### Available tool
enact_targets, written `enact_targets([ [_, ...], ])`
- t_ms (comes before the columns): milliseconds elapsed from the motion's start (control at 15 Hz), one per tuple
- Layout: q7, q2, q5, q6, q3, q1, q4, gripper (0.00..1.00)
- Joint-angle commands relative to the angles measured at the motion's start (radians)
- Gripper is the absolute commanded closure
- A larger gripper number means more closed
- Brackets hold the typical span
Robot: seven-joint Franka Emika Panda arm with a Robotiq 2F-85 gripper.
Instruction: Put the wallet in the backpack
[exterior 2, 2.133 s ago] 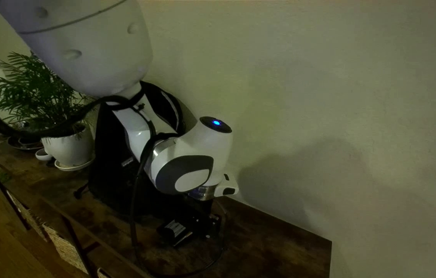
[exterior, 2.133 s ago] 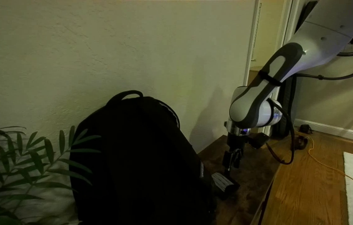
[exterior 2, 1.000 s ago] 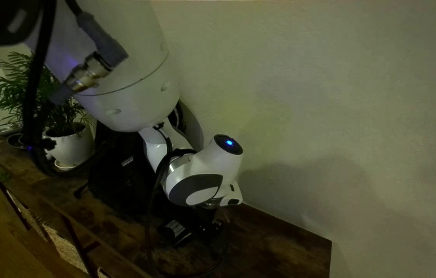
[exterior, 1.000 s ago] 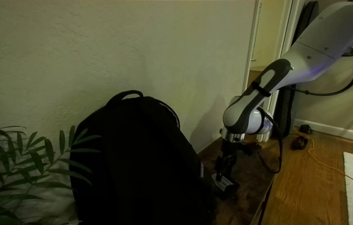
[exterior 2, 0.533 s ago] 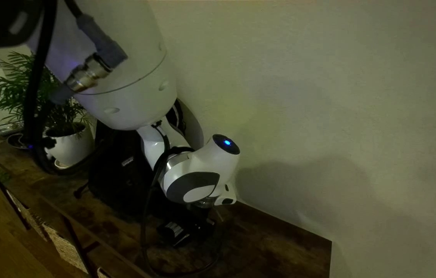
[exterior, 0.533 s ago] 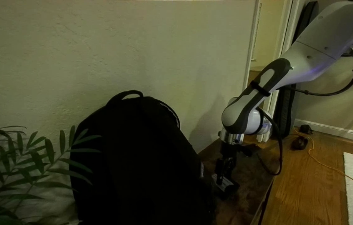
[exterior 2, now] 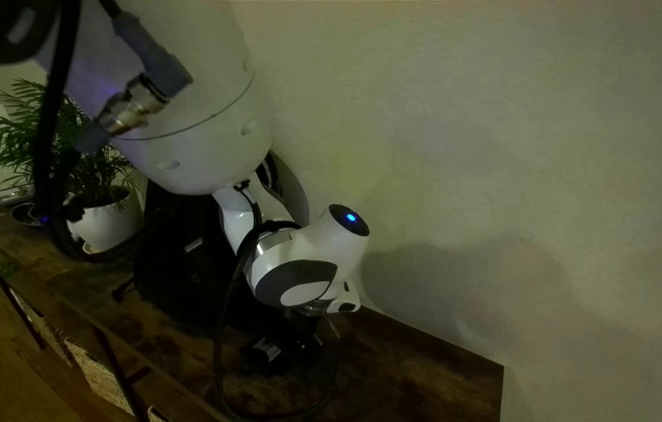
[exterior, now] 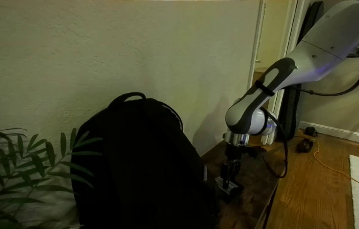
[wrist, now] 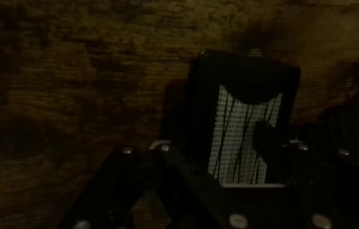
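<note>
The wallet [wrist: 236, 127], dark-bordered with a pale, dark-lined face, lies on the wooden tabletop in the wrist view. In both exterior views the wallet [exterior: 231, 190] [exterior 2: 269, 350] shows small beside the backpack. My gripper [wrist: 233, 140] points down over it; the right-hand finger [wrist: 267, 143] overlaps the pale face, while the left fingertip is lost against the dark border. Whether the jaws press on the wallet cannot be made out. The large black backpack [exterior: 147, 159] with its loop handle stands upright against the wall, partly covered by my arm in an exterior view [exterior 2: 173, 281].
Plant leaves [exterior: 30, 171] hang before the backpack's side, and their white pot [exterior 2: 108, 225] stands beyond it. A wall [exterior 2: 483, 146] runs behind the tabletop [exterior 2: 413, 375]. A black cable [exterior 2: 218, 351] loops down beside the gripper.
My gripper has come down to the wallet over the last two seconds. In the last half second a finger has shifted towards the wallet's middle; the backpack has not moved.
</note>
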Motion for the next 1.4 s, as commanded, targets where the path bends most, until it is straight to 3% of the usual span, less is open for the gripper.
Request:
enact_targets([
  [0,-0.046,-0.016,0.035,-0.031,0.015,-0.026,-0.017,0.76],
  [133,-0.048,-0.028,0.037,-0.035,0.009,-0.024,-0.021,0.80],
  [333,-0.057,-0.051,0.029,-0.051,0.003,-0.024,-0.025,0.98],
  [400,-0.059,-0.057,0.026,-0.058,0.001,-0.023,-0.024,1.00],
  [600,-0.071,-0.085,0.022,-0.086,-0.004,-0.023,-0.022,0.98],
  [933,-0.036,-0.155,-0.018,-0.098,-0.071,0.028,-0.024,0.98],
  [1333,0.087,-0.206,-0.207,0.036,-0.252,0.205,-0.051,0.98],
])
